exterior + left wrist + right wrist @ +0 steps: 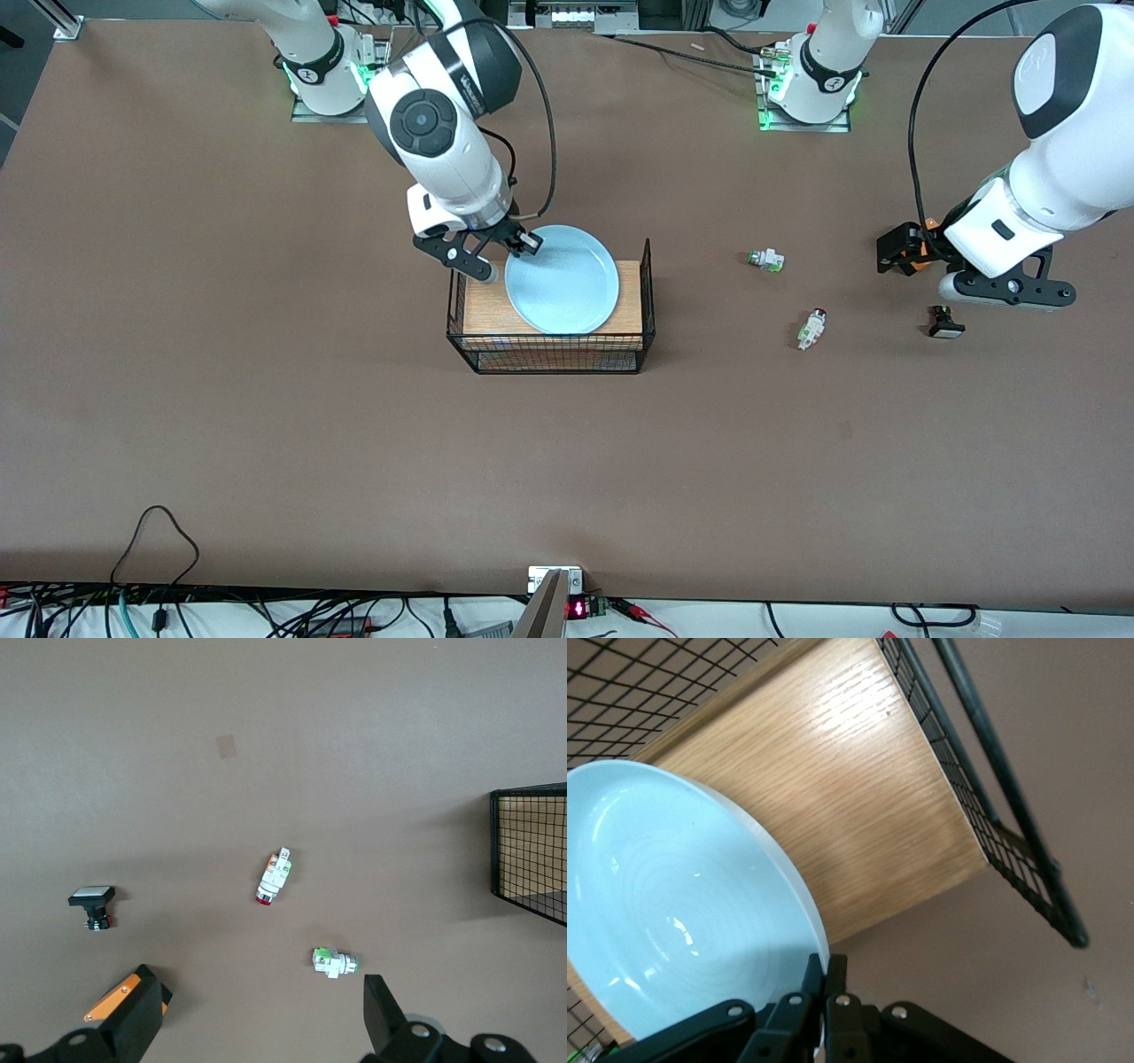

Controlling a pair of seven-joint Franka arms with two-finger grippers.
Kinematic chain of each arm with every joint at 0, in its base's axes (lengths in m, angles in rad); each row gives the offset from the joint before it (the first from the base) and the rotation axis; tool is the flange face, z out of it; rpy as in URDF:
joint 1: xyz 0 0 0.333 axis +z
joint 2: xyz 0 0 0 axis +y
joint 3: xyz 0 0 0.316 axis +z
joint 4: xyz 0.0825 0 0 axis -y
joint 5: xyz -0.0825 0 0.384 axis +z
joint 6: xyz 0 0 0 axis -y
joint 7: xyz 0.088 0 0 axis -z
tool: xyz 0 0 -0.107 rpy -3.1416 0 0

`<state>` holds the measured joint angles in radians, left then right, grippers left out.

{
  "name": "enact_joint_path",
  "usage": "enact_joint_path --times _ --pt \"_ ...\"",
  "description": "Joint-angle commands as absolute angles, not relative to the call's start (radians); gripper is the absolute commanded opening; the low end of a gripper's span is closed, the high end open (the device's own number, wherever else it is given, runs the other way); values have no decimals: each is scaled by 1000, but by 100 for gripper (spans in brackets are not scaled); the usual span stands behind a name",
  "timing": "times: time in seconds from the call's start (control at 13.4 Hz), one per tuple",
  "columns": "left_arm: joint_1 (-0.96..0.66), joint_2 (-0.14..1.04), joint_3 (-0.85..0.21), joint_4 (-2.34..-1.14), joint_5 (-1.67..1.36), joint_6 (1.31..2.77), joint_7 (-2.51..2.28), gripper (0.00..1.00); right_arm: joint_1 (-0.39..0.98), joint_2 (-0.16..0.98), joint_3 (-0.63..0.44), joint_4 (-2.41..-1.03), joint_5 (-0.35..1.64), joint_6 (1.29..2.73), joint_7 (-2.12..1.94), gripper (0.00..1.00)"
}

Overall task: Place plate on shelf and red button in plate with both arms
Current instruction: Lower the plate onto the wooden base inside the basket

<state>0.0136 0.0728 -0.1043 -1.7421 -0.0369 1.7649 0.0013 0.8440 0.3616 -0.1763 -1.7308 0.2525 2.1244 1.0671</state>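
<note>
The right gripper [512, 252] pinches the rim of the plate [561, 279], which hangs just over the wire rack's wooden shelf [483, 312] mid-table. The left gripper [974, 276] hangs spread wide near the left arm's end. The red button [811, 328] lies on the table between them.

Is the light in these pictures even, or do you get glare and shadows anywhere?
Front view: soft, even light on the table, only faint shadows beside the wire rack. Right wrist view: a bright sheen on the wooden shelf and small highlights inside the plate, whose rim the right claw pinches. Left wrist view: flat light, short shadows beside the red button; the left claw is open.
</note>
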Motion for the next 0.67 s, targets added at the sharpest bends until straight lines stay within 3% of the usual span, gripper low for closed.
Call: enact_joint_path --times 0.0,0.6 --pt "20 87 -104 -1709 -52 1743 2 100 857 374 -187 -1721 241 2137 1086 0" --pt "31 92 -97 -1709 -48 1747 5 100 853 414 -189 -1721 239 2174 1083 0"
